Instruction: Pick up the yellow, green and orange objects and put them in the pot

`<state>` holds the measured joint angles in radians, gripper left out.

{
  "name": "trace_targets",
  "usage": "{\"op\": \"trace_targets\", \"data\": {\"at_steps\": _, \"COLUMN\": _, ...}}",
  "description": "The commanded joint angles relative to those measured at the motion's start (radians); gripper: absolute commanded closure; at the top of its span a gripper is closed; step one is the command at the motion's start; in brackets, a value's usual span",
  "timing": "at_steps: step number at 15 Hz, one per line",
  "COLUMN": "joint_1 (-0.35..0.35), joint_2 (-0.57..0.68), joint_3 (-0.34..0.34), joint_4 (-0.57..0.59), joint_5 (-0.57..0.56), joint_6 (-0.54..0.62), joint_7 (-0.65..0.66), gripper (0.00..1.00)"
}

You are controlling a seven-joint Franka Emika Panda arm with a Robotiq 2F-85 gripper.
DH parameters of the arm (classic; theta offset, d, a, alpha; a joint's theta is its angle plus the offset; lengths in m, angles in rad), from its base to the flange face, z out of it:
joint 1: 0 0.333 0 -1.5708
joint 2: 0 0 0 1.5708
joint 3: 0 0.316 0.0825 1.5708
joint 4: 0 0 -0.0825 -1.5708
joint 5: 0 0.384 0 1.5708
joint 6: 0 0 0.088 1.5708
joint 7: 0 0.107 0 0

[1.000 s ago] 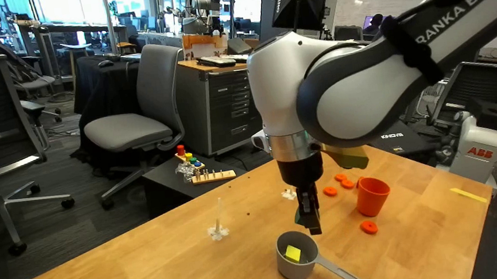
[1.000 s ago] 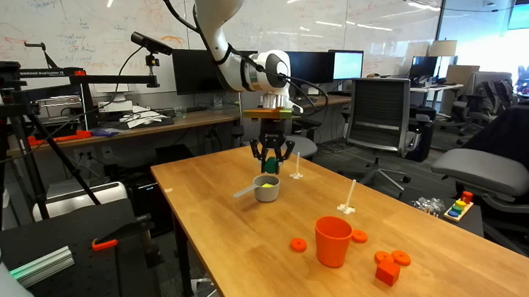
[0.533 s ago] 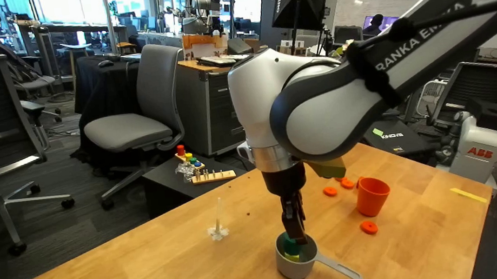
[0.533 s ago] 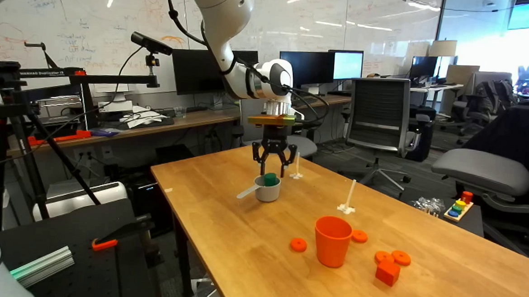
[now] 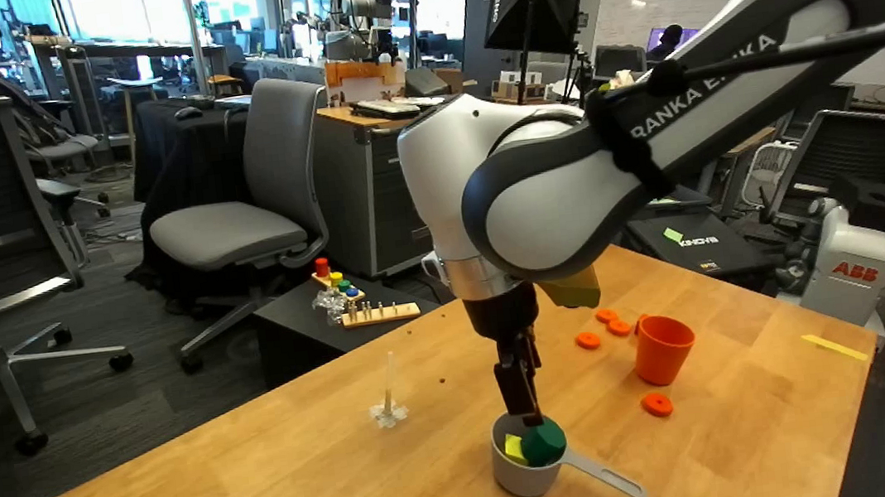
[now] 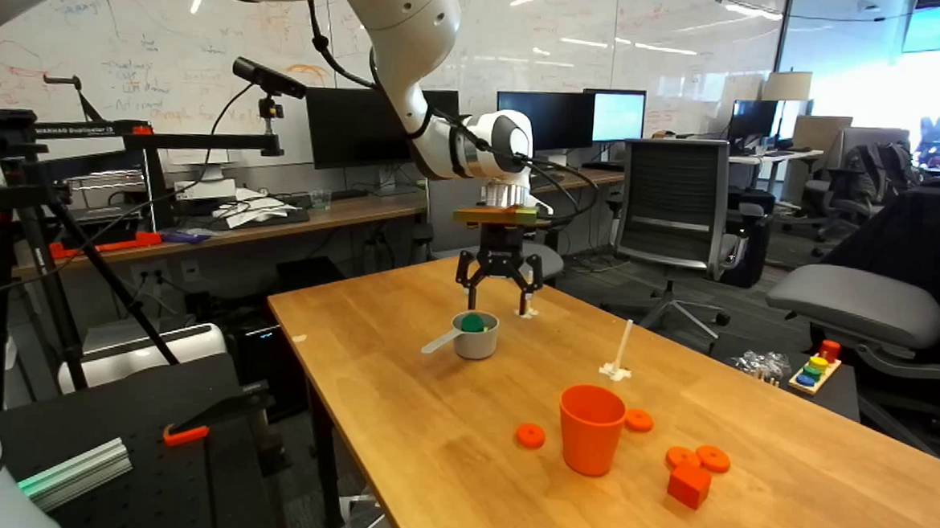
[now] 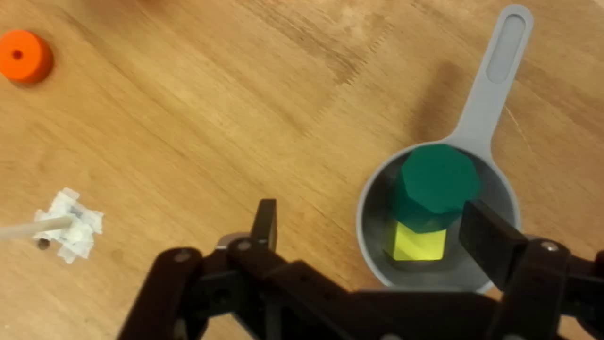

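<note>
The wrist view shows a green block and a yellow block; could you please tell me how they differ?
The green block looks larger than the yellow block. The green block has a many-sided face, while the yellow block's visible part looks boxy. There, the green block partly covers the yellow block. Both are in the pot.

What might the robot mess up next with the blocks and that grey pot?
The open gripper hangs partly over the pot and might bump it. The green block and yellow block crowd the pot, so the orange block might tumble out. The orange block sits beside orange rings, which might get nudged too.
</note>
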<state>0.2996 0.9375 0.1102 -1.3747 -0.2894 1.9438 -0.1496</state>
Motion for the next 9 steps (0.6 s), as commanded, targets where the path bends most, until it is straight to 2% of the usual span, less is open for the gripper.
{"op": "trace_targets", "data": {"at_steps": 1, "joint_1": -0.01, "joint_2": -0.09, "joint_3": -0.055, "joint_4": -0.033, "joint_5": -0.038, "joint_6": -0.041, "joint_7": 0.029, "gripper": 0.0}}
{"op": "trace_targets", "data": {"at_steps": 4, "joint_1": -0.043, "joint_2": -0.18, "joint_3": -0.115, "joint_4": -0.101, "joint_5": -0.076, "joint_6": -0.021, "joint_7": 0.07, "gripper": 0.0}}
{"op": "trace_targets", "data": {"at_steps": 9, "joint_1": -0.167, "joint_2": -0.306, "joint_3": -0.195, "joint_4": -0.216, "joint_5": -0.067, "joint_6": 0.001, "joint_7": 0.133, "gripper": 0.0}}
